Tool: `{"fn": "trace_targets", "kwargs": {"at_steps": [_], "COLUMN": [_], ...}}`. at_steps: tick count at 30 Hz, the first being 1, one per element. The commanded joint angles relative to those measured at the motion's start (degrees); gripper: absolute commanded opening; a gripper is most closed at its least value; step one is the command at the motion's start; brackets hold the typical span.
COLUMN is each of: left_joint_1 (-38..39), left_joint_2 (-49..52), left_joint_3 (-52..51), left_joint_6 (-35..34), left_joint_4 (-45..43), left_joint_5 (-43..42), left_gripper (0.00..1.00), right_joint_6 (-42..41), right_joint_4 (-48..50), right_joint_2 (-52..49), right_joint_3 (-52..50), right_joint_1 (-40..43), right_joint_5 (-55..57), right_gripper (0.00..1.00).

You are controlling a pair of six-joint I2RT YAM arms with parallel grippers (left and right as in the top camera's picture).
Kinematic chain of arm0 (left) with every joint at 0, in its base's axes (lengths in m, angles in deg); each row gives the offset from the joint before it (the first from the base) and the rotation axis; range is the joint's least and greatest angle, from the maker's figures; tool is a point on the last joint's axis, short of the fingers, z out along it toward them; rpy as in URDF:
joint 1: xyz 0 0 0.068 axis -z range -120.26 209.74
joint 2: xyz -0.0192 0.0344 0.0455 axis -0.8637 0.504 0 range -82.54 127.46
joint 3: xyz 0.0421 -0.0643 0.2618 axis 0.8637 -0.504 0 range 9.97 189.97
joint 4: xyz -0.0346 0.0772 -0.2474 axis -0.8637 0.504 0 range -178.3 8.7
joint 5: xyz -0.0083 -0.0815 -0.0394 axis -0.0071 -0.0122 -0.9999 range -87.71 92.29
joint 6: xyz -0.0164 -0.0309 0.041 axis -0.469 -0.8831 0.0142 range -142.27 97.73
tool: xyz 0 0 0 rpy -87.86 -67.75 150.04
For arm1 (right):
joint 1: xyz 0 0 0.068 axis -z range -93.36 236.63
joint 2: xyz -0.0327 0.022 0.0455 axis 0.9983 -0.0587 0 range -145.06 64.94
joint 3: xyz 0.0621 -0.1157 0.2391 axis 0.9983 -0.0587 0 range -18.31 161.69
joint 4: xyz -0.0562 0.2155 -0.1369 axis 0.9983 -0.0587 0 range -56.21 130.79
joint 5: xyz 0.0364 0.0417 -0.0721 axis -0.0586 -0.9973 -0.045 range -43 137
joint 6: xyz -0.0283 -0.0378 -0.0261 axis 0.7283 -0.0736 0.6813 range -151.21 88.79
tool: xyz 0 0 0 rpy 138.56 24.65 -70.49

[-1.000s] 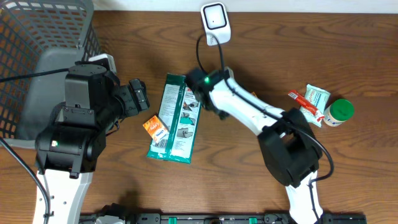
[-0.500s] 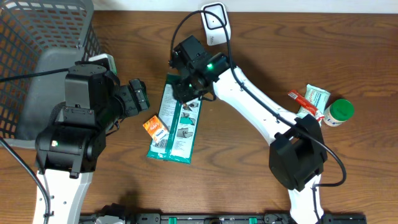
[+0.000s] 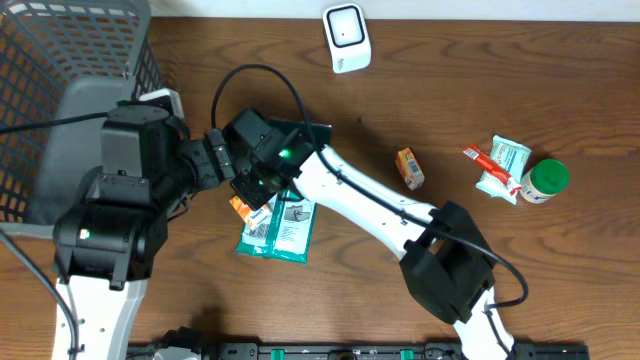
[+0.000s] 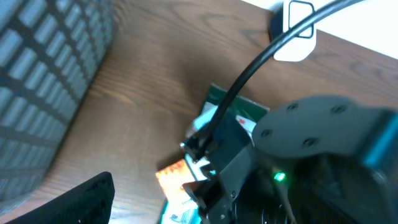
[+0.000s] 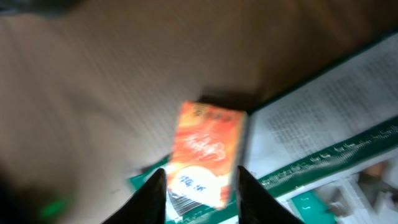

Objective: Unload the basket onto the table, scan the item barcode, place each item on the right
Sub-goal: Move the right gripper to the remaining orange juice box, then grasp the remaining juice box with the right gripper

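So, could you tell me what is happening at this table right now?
The right gripper is still well above a small orange packet at the edge of the green packages, not yet around it. The left gripper hangs open and empty alongside. The scanner stands apart at the far edge.

A brown wooden tabletop is filling most of the view, with the grey mesh of a basket running down the left edge. A white scanner is sitting at the top right. A black cable is sweeping down from there to the grey housing of the right arm — a green light is glowing on it. The arm's dark head is hanging over a green packet, just beside an orange packet. The left claw's one visible finger is poking in at the bottom left.
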Motion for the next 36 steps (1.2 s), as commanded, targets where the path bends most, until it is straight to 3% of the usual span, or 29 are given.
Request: {"fn": "trace_targets", "kwargs": {"at_steps": [1, 36], "left_joint_1": [0.1, 0.1], "left_joint_2": [0.3, 0.3], "left_joint_3": [0.6, 0.6], "left_joint_6": [0.0, 0.0], "left_joint_4": [-1.0, -1.0], "left_joint_5": [0.4, 0.4], "left_gripper": [0.90, 0.90], "right_joint_6": [0.9, 1.0], "right_joint_4": [0.2, 1.9], "right_joint_2": [-1.2, -4.6], "right_joint_3": [-0.2, -1.9], "right_joint_1": [-4.0, -7.9], "right_joint_5": [9.1, 14.4], "right_gripper": [0.26, 0.32]}}
